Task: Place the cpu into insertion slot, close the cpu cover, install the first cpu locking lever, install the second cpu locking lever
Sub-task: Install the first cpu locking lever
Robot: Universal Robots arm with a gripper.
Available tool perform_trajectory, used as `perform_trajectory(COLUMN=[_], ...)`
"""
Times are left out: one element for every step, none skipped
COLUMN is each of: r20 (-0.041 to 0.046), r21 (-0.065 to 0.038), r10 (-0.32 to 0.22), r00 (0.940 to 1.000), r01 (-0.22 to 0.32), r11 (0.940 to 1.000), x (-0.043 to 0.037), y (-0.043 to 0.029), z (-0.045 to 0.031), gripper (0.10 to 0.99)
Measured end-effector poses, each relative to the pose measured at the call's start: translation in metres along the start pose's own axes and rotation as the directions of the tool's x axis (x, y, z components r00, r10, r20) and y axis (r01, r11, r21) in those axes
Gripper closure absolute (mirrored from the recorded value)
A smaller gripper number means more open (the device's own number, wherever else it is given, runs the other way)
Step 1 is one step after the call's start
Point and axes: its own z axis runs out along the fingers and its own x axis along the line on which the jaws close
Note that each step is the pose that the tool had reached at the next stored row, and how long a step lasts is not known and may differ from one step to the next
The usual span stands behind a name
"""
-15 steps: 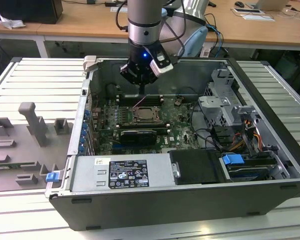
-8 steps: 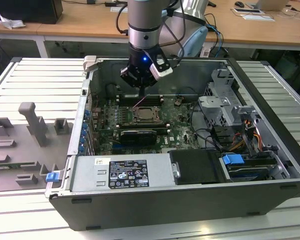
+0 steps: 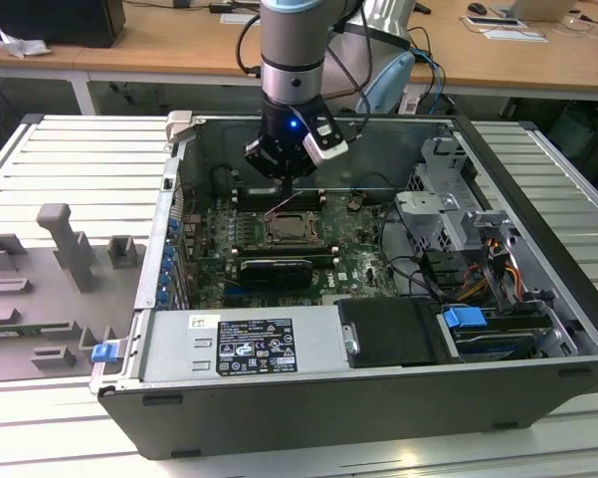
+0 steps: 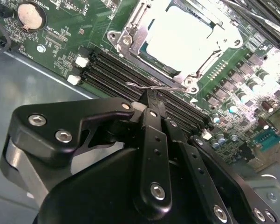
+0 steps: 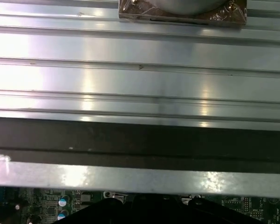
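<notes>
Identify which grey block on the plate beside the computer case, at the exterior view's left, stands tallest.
The T-headed post stands tallest. It rises well above the neighbouring blocks, which are all low and squat.

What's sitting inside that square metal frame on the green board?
The cpu: its pale metal top fills the window of the cover. The slot beneath cannot be seen, because the chip covers it.

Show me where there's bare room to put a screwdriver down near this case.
Free: the ribbed table on the exterior view's right of the case, and the strip in front of it. Crowded: the grey fixtures on the exterior view's left, and inside the case, where the gripper hangs beside the cpu cover amid cables.
</notes>
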Motion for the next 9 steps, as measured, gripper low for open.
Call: perform_trajectory(r20=[0.0000, 0.0000, 0.0000, 0.0000, 0.0000, 0.0000, 0.0000, 0.0000, 0.0001], r21=[0.000, 0.000, 0.000, 0.000, 0.000, 0.000, 0.000, 0.000, 0.000], r10=[0.000, 0.000, 0.000, 0.000, 0.000, 0.000, 0.000, 0.000, 0.000], r00=[1.0000, 1.0000, 1.0000, 1.0000, 1.0000, 1.0000, 1.0000, 1.0000, 1.0000], r01=[0.000, 0.000, 0.000, 0.000, 0.000, 0.000, 0.000, 0.000, 0.000], r11=[1.0000, 1.0000, 1.0000, 1.0000, 1.0000, 1.0000, 1.0000, 1.0000, 1.0000], x=[-0.0027, -0.0045, -0.0059, -0.0070, -0.0082, -0.0089, -0.0099, -0.0101, -0.0101], y=[-0.0002, -0.0004, -0.0005, -0.0006, -0.0007, -0.0008, -0.0008, -0.0010, -0.0011], z=[0.0015, 0.0025, 0.0033, 0.0039, 0.0047, 0.0051, 0.0060, 0.0064, 0.0069], gripper=[0.980, 0.980, 0.980, 0.980, 0.980, 0.980, 0.980, 0.980, 0.980])
